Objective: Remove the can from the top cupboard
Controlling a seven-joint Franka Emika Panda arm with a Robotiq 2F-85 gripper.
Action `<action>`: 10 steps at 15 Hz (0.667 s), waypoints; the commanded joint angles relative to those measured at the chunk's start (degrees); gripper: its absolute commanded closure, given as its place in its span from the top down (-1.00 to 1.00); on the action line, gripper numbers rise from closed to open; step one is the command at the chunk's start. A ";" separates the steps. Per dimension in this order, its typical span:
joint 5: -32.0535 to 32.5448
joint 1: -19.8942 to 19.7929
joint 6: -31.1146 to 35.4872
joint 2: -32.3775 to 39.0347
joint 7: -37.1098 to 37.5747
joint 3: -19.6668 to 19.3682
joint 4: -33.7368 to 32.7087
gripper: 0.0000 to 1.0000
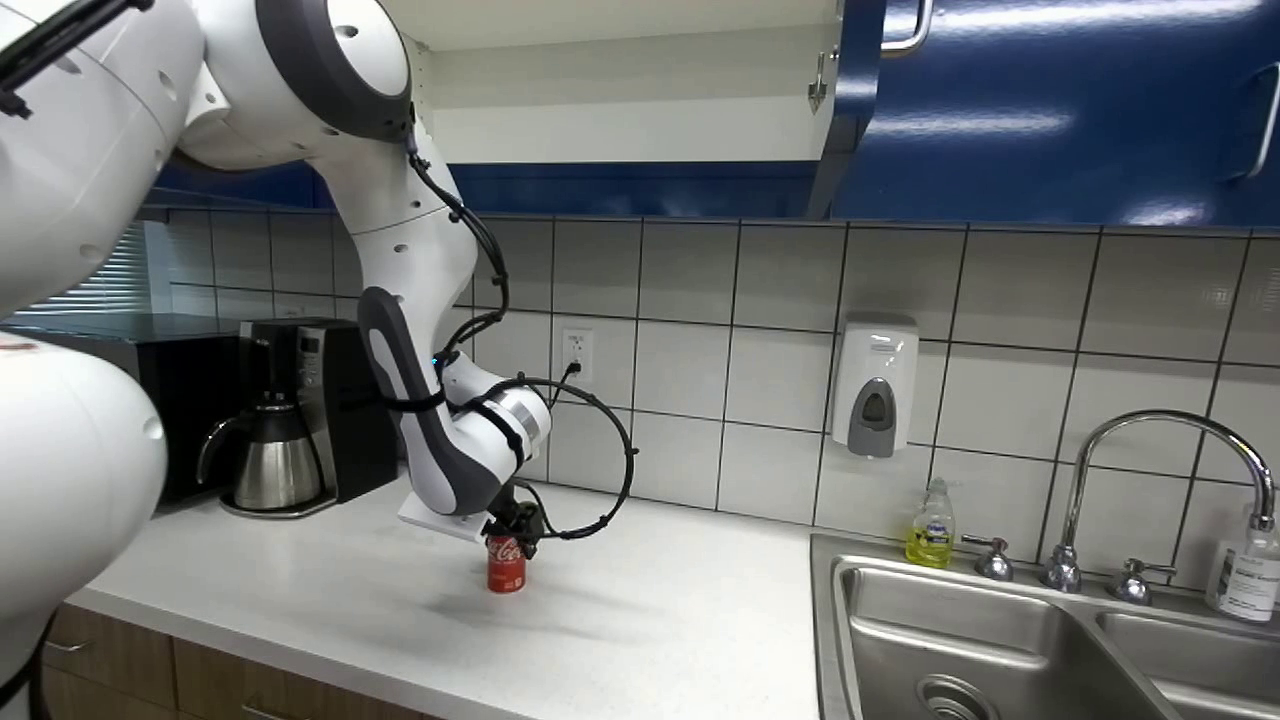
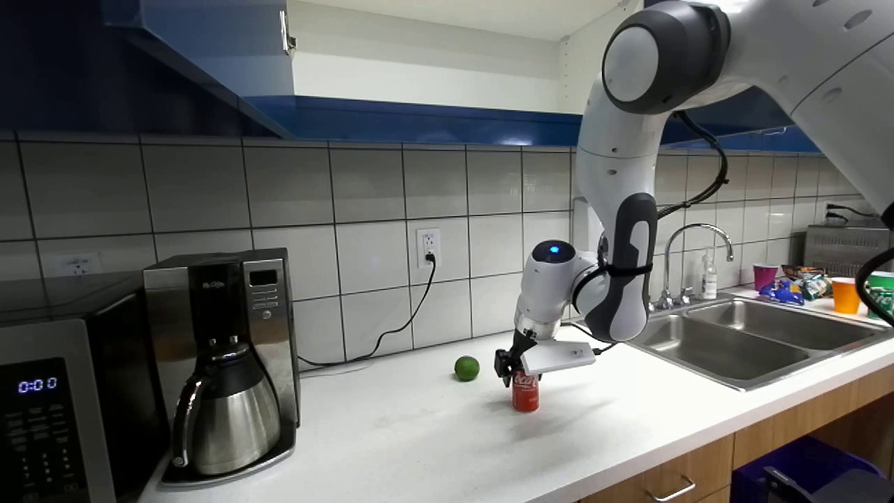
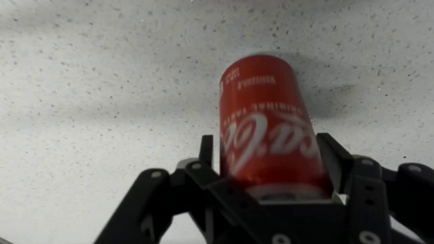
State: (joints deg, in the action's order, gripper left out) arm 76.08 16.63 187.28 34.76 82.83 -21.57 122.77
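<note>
Can [image 1: 506,566] stands upright on the counter [image 1: 680,620], in from its front edge, the gripper [image 3: 264,144] parted around it, a gap on one side. Release seems in hand; next, a straight upward retreat, no tipping.

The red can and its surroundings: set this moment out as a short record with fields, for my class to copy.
Can: red, upright on the white counter
Gripper: open, jaws either side of the can, gap showing at one side
Top cupboard: door open, white interior showing
Green object: small, round, on the counter, apart from the can
Coffee maker: on the counter, beside the microwave
Task state: can outside the cupboard
</note>
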 commanded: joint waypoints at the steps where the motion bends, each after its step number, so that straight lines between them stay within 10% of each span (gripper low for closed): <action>1: -0.04 0.06 -0.03 -0.16 0.08 -0.02 0.02 1.00; 10: 0.23 -0.41 -1.28 -5.02 -0.92 0.71 4.97 1.00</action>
State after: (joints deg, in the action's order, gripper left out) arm 76.06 16.63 187.27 34.00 82.83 -21.52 123.98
